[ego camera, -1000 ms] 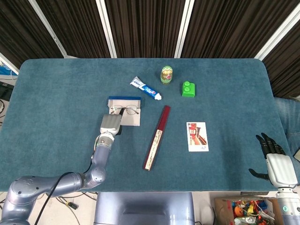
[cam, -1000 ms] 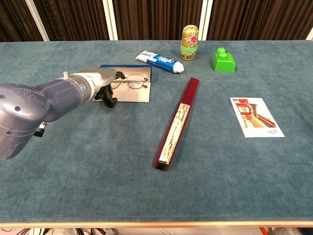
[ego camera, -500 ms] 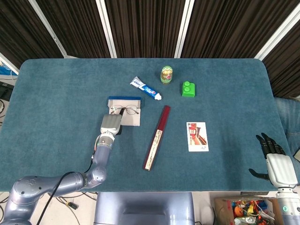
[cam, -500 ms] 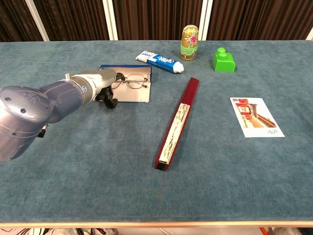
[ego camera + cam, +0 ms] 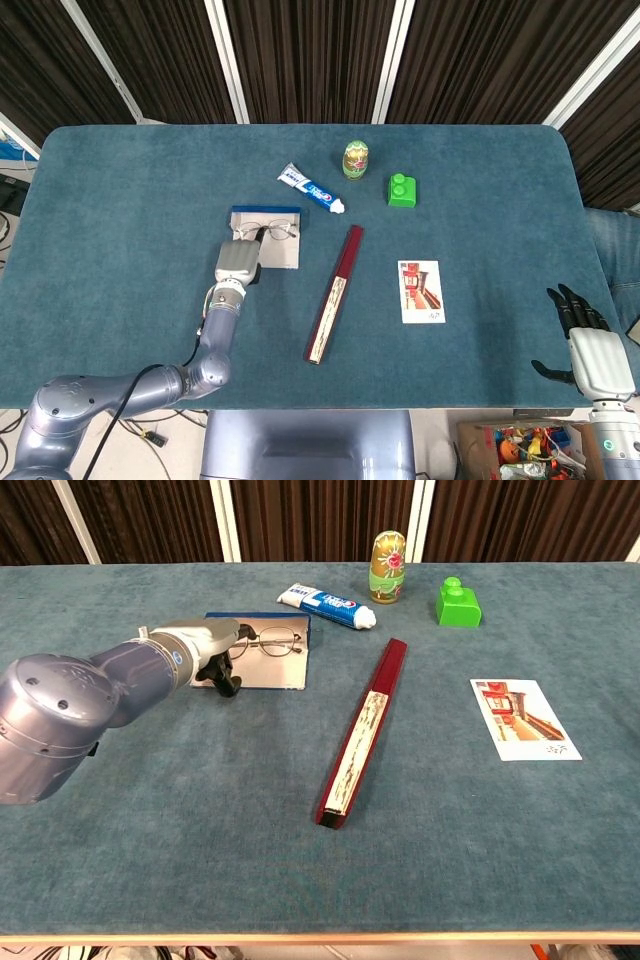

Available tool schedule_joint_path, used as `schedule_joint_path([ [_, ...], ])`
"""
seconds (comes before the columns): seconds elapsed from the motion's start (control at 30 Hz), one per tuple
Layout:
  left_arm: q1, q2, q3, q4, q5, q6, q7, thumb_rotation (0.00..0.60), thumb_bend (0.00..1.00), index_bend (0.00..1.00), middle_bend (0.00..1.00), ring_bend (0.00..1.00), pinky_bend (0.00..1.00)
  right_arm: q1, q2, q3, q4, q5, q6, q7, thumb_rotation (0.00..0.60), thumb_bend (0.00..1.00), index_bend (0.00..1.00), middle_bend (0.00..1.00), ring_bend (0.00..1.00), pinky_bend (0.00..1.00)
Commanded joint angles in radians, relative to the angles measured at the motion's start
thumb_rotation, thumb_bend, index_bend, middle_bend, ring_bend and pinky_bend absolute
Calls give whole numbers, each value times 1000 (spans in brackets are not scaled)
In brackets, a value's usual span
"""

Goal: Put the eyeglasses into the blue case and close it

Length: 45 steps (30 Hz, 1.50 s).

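Eyeglasses [image 5: 270,642] sit in the open blue case [image 5: 262,668], my left hand [image 5: 237,262] at their bridge, can't tell if fingers are clamped; sloppy nudge could push them out before closing

The eyeglasses [image 5: 269,232] have slid slightly toward 12 o'clock inside the open blue case [image 5: 283,256], now lying closer to its blue lid edge than a second ago. The left hand [image 5: 237,262] has edged the same way, its fingers at the frame's middle.
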Motion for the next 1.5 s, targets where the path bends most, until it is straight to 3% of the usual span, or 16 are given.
schedule_joint_path([
  [0.03,-2,-4,-3,10,-1,0,2,600,528,0,734,808,842,0,1,0,-1,2,-1,-1,600,49,38,0,89,180],
  [1.5,-69,-76,-47,200,-8,-46,64,600,528,0,746,814,842,1,4,1,-9,16,-10,-5,600,57,37,0,89,180],
])
